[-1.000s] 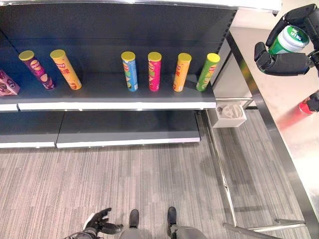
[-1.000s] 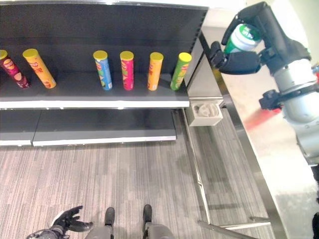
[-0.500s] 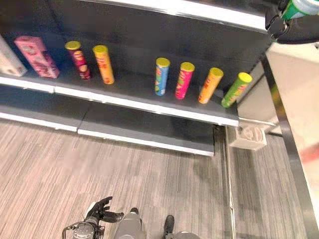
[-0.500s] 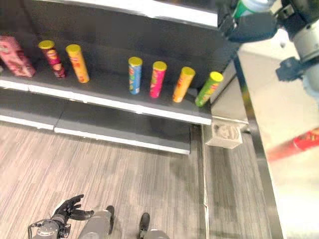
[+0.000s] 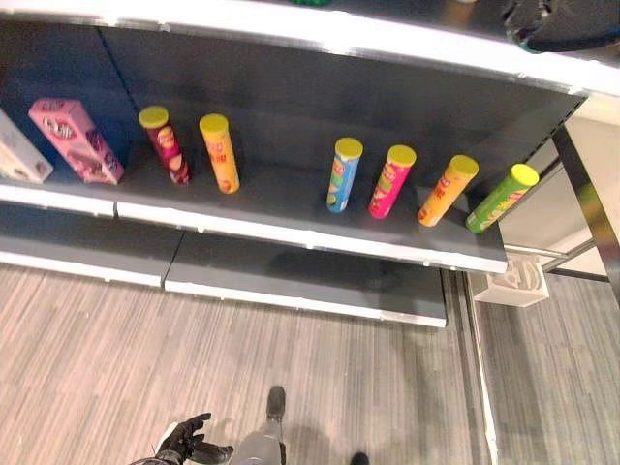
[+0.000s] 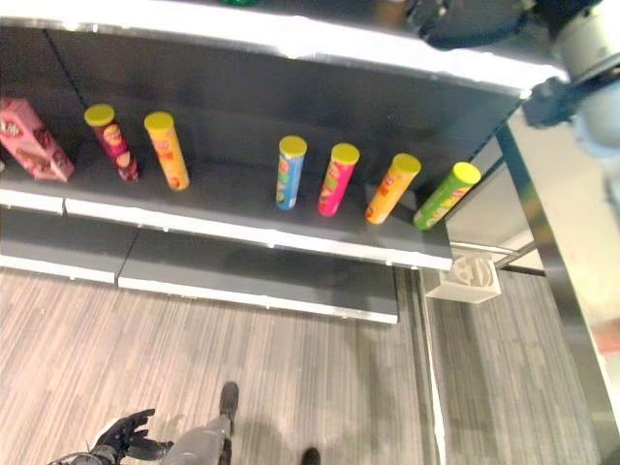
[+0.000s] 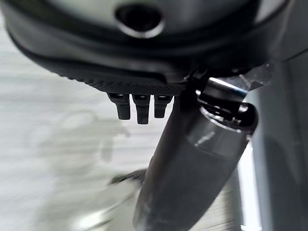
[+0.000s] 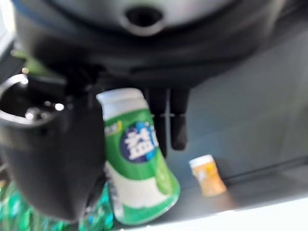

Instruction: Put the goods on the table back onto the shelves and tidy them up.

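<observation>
The right hand (image 8: 72, 159) is raised to the upper shelf (image 5: 320, 29) at 1 o'clock in the head views, where its dark bulk sits above the shelf's bright front edge. In its wrist view, thumb and fingers (image 8: 175, 120) are curled round a green bottle (image 8: 139, 159) with a white cap, held tilted just above the shelf floor. Past it on that shelf a small orange bottle (image 8: 208, 174) stands apart from the green one, and green bottles stand by the thumb side. On the middle shelf (image 5: 291, 199) six tubes with yellow lids stand in a row: a maroon tube (image 5: 163, 143) and an orange tube (image 5: 220, 152) near each other at 10 o'clock, then a gap, then a blue tube (image 5: 342, 173), a pink tube (image 5: 391, 180), a second orange tube (image 5: 447, 189) and a green tube (image 5: 500, 197) leaning toward 2 o'clock. A pink box (image 5: 76, 139) stands at 9 o'clock, left of the maroon tube. The left hand (image 5: 189, 446) hangs low at 7 o'clock over the grey floor (image 5: 116, 368), fingers loosely spread and holding nothing. A white bin (image 5: 511, 279) sits on the floor at 4 o'clock beside the shelf end.
</observation>
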Available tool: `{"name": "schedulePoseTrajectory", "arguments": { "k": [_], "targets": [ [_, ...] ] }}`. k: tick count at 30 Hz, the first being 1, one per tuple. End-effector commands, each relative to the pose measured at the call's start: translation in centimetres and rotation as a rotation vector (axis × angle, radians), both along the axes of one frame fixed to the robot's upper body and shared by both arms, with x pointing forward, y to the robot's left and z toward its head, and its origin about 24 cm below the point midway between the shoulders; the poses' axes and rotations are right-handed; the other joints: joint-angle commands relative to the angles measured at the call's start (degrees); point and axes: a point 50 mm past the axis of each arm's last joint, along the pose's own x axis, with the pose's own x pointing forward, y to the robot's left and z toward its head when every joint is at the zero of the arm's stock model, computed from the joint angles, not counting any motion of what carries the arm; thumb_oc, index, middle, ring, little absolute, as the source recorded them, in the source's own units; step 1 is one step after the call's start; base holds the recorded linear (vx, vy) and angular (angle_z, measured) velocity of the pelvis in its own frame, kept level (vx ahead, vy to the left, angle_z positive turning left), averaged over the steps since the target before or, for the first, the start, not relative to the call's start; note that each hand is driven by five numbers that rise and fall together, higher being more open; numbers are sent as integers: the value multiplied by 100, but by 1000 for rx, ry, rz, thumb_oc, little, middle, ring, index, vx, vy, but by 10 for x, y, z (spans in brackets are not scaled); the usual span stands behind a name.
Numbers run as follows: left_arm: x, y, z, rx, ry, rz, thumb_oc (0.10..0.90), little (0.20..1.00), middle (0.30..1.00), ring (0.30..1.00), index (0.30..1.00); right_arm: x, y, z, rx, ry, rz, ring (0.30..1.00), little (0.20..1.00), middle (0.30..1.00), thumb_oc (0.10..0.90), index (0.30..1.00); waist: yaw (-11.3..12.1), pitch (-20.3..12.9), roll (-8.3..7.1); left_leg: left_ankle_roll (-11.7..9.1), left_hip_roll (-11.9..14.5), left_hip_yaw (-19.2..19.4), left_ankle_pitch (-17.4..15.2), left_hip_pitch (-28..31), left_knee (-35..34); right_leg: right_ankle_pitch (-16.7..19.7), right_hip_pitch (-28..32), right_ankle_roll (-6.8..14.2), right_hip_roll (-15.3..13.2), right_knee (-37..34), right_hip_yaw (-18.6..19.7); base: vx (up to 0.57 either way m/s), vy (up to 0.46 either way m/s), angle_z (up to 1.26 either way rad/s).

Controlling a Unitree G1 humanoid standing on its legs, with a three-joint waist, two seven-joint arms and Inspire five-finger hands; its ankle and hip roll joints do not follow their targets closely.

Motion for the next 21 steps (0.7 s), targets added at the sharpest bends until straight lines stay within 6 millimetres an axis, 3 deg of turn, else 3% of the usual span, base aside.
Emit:
{"name": "schedulePoseTrajectory", "arguments": {
  "k": [1, 4, 6, 11, 21],
  "targets": [
    [-15, 17, 4, 73, 24, -23, 800, 900, 900, 900, 900, -21, -9, 43, 109, -220, -8, 300, 300, 300, 400, 300, 125, -542, -114, -510, 172, -255, -559, 73, 15, 222, -566, 19, 223, 997, -66, 36, 78, -14],
    [-14, 18, 5, 70, 17, -25, 800, 900, 900, 900, 900, -23, -10, 47, 111, -229, -10, 300, 300, 300, 400, 300, 93, -515, -58, -516, 187, -292, -648, 136, 15, 253, -822, -38, 223, 862, -175, 38, 17, -18],
    [-11, 20, 6, 79, 16, -32, 800, 900, 900, 900, 900, -25, -9, 55, 128, -261, -6, 300, 300, 300, 400, 300, 3, -455, -33, -543, 178, -292, -724, 179, 15, 375, -981, -73, 255, 180, -384, 34, -34, -2],
    [-14, 14, 3, 60, 18, -27, 800, 900, 900, 900, 900, -18, -9, 50, 145, -220, 3, 300, 300, 300, 400, 300, -43, -581, -129, -567, 172, -306, -813, 347, 15, 539, -560, -42, 355, -630, -213, 93, -65, 19],
    [-20, 1, -5, 23, 44, -19, 800, 900, 900, 900, 900, 1, -7, 42, 172, -137, -6, 300, 300, 300, 400, 300, 27, -758, -226, -699, 333, -360, -871, 456, 15, 392, -273, -107, 495, -814, -345, 42, -71, -1]
  ]
}}
